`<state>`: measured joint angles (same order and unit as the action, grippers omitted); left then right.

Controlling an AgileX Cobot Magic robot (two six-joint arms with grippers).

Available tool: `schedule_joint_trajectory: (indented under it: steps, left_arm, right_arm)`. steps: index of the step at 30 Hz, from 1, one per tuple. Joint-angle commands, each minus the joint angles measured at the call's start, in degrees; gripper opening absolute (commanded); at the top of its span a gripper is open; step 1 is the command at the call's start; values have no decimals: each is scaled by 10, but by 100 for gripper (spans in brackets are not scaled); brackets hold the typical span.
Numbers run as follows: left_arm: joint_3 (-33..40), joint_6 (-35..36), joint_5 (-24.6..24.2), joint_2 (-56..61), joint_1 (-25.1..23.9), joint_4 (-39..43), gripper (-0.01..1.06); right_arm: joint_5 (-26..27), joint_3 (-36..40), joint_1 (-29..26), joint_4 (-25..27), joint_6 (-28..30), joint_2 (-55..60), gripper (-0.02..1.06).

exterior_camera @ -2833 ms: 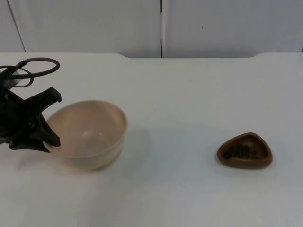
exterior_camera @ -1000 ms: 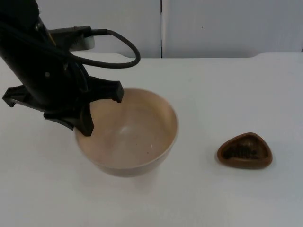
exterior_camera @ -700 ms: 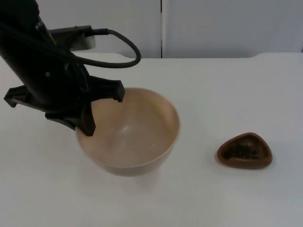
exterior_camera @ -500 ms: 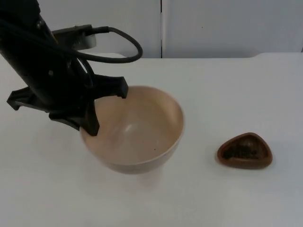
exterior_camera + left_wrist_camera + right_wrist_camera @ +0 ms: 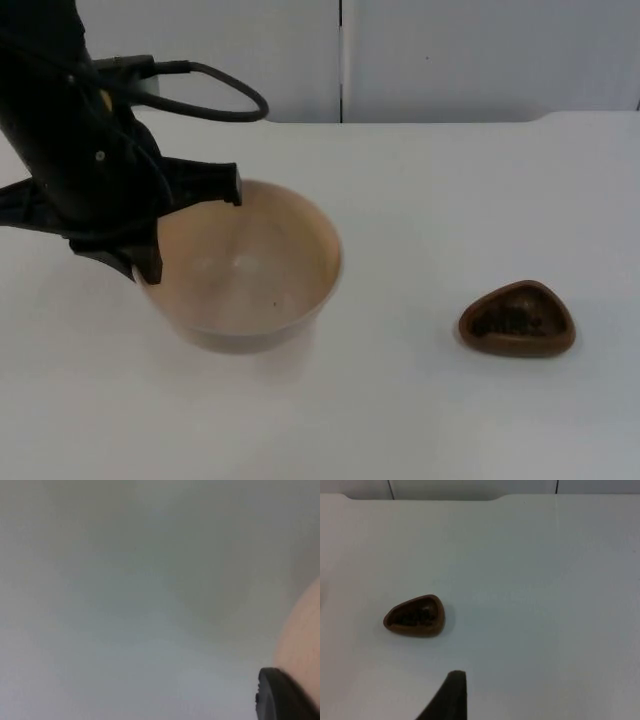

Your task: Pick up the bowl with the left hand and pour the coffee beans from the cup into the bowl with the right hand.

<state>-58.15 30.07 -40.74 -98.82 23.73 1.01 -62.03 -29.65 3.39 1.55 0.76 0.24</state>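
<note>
Bowl gripped at its near-left rim by my left fingers, raised off the counter; cup of beans sits well apart toward my right arm, whose finger state I cannot tell.

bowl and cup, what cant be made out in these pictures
- Bowl, top view: the left gripper and its arm hide the near-left rim, so the grip itself is hidden.
- Bowl underside: whether it touches the table cannot be told; the left wrist view is blurred.
- Cup: the dark contents are too small to tell as beans.
- Right gripper: one fingertip shows, the rest is cut off.
</note>
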Motion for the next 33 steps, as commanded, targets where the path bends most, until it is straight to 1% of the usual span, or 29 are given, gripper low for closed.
schedule_joint_trajectory:
  steps: [1,3,14,21,23,25,26,29,33]
  left_arm:
    - [-4,18,12,6,10,-5,0]
    - [-4,18,10,6,10,-16,0]
    - [-4,18,7,6,10,-16,0]
    - [-4,17,7,6,10,-16,0]
    - [-4,17,7,6,10,-16,0]
    - [-4,17,7,6,10,-16,0]
    - [-4,17,7,6,10,-16,0]
    - [-4,17,7,6,10,-16,0]
    - [-4,17,7,6,10,-16,0]
  right_arm:
    - [2,2,-3,1,4,-2,105]
    - [2,2,-3,1,4,-2,105]
    - [5,1,-3,3,-2,-1,105]
    - [13,-4,-3,19,-2,65,105]
    - [27,-11,-3,25,-2,93,105]
    - [53,-20,-3,33,-1,125,105]
    - [53,-20,-3,33,-1,125,105]
    - [91,-50,-3,35,-1,184,105]
    - [107,-81,-3,35,-1,243,105]
